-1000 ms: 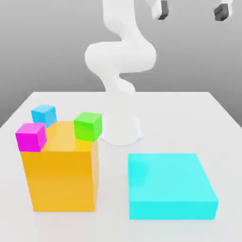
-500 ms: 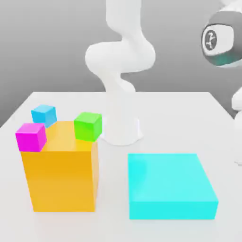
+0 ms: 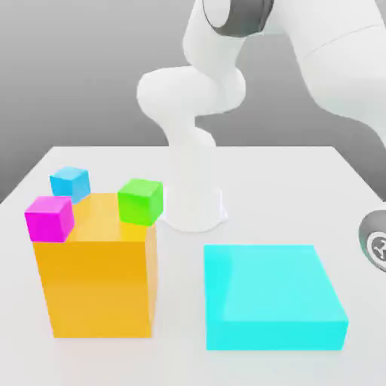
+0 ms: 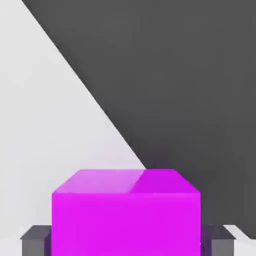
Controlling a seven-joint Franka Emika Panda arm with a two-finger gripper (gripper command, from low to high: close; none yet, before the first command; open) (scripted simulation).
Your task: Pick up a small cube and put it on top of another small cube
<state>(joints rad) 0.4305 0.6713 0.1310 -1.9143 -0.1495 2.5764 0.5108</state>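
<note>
So right up close in the hand view, a small magenta cube (image 4: 126,212) sits low in the frame with a dark grey finger (image 4: 35,241) on one side and another on the other, both touching its side faces. The hand (image 4: 126,242) is clamped on that cube, which makes sense if it's the one meant to be stacked. Behind it are just the white bench (image 4: 55,130) and a dark background, so I'd guess it's held off past the bench edge somewhere.

In the exterior view, nearest the camera are the tall orange block (image 3: 98,275) at lower left and the flat cyan block (image 3: 271,295) at lower right. The second magenta cube (image 3: 50,218) is at the orange block's upper left corner, looking like it rests on top, which makes it the likely landing spot. The small green cube (image 3: 140,200) is at the block's far right corner, well apart from the magenta one. The small blue cube (image 3: 70,183) shows behind. Farther back stands the white arm base (image 3: 192,203), and the arm sweeps off the exterior view's right.
</note>
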